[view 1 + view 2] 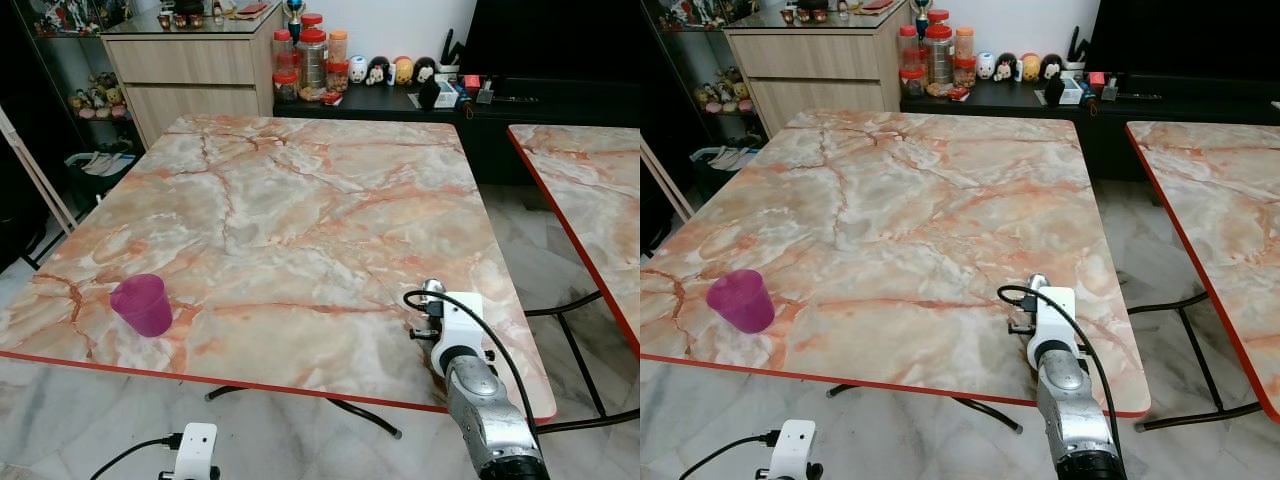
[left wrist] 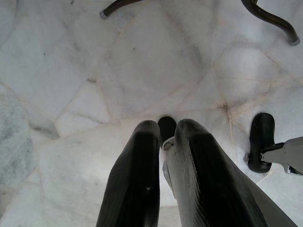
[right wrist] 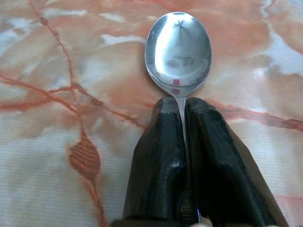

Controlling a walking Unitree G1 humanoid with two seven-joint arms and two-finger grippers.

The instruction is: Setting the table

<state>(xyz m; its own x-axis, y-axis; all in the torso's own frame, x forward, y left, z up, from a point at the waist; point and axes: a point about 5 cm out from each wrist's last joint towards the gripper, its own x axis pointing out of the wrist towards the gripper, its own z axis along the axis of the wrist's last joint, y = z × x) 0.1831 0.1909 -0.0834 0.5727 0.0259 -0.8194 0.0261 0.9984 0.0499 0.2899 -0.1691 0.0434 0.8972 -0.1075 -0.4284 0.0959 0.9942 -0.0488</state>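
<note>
Hanging idle below the table's near edge, over the pale stone floor (image 2: pixel 71 94), the left gripper (image 2: pixel 163 137) with its black fingers drawn almost together and nothing clearly between them. Reaching in over the near right corner of the marble table (image 1: pixel 330 180), the right gripper (image 3: pixel 183 106) — fingers pinched tight on the neck of a steel spoon (image 3: pixel 178 49), just behind the bowl, the bowl facing up and hovering close above the surface; whether touching it, hard to tell. Judging the spoon as light, rigid and polished, so likely to be slipping or swivelling in a narrow pinch — better taken further down the handle, flat sides against the pads, than at this thin neck. Nothing fragile about it, though clattering on stone being likely if let go from any height. Standing upright near the near left corner, well apart from the spoon, a purple plastic cup (image 1: pixel 142 304), probably light and easily tipped. Beyond the far edge, a wooden cabinet (image 1: pixel 190 70) and a row of red-lidded jars (image 1: pixel 310 60).
</note>
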